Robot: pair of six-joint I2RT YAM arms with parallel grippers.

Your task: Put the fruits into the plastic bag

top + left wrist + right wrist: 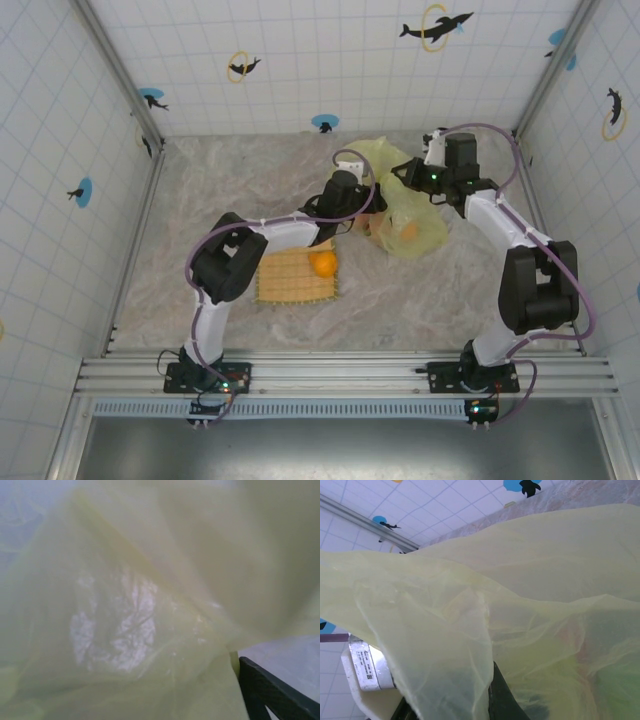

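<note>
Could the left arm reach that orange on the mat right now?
Probably yes: the orange lies uncovered on the mat, right beside the left arm, with nothing over it.

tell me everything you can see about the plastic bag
The plastic bag is thin, translucent yellow-green film, crinkled and slumped on the table toward its far right. An orange shows through its near side. The right gripper looks shut on its upper edge, with film lifted and draped over it. The left gripper reaches in from the left, with film close all around it.
</note>
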